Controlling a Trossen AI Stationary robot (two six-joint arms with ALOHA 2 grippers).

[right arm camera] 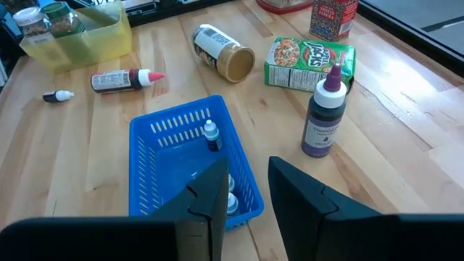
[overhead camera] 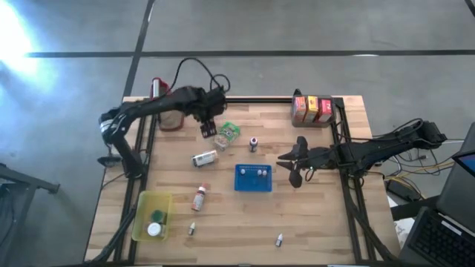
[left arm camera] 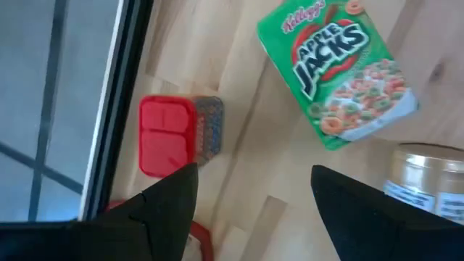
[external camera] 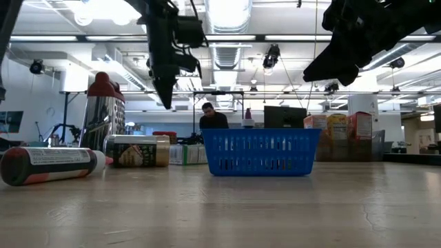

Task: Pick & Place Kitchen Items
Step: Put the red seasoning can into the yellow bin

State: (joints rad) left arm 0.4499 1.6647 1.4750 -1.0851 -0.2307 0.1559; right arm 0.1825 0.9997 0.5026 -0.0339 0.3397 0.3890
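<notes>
My left gripper (left arm camera: 254,174) hangs open over bare table at the far left, pointing steeply down, nothing between its fingers. A small red-lidded shaker (left arm camera: 181,134) stands just beside one finger. The green Apple Jacks box (left arm camera: 337,72) lies flat a little beyond, and a gold-lidded jar (left arm camera: 428,174) lies on its side nearby. My right gripper (right arm camera: 248,170) is open by a narrow gap and hovers just beside the blue tray (right arm camera: 156,123). The tray holds tiny white-capped bottles (right arm camera: 211,135). A purple bottle (right arm camera: 322,119) stands upright beside the tray.
A yellow bin (overhead camera: 152,215) with lidded items sits at the near left. A red-capped bottle (overhead camera: 199,196) lies near it, and two tiny bottles (overhead camera: 191,228) lie toward the near edge. Cartons (overhead camera: 312,109) stand at the far right, the red-topped jug (external camera: 103,114) at the far left.
</notes>
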